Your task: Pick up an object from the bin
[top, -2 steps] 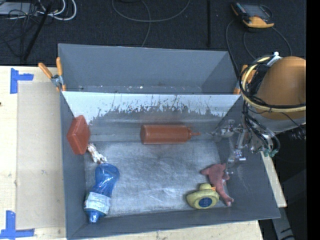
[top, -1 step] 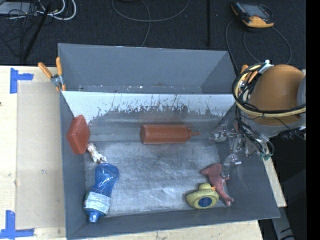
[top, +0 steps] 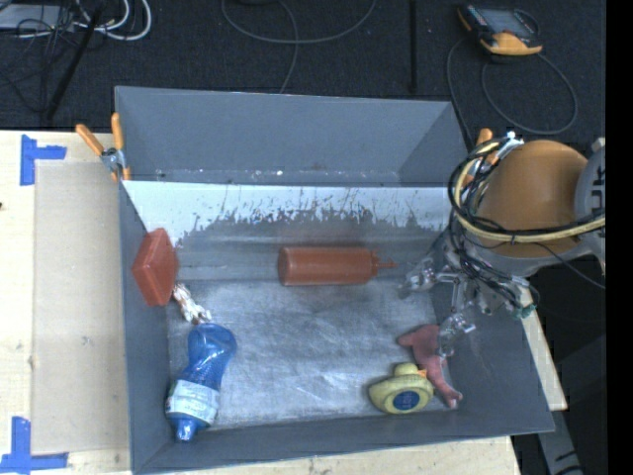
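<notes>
My gripper (top: 436, 305) hangs low at the bin's right side, open, with nothing between its fingers. One fingertip (top: 453, 328) stands just above a pink toy figure (top: 432, 356) lying on the floor near the right front corner. A yellow-green round toy with a blue spot (top: 402, 392) lies against the pink figure's front side. A red-brown bottle (top: 328, 265) lies on its side in the middle of the bin, its nozzle pointing right toward the other fingertip (top: 411, 282).
A red block (top: 155, 266) leans on the left wall. A short knotted rope (top: 190, 307) lies below it. A crumpled blue bottle with a white label (top: 202, 366) lies in the left front corner. The arm's orange cover and cables overhang the right rim.
</notes>
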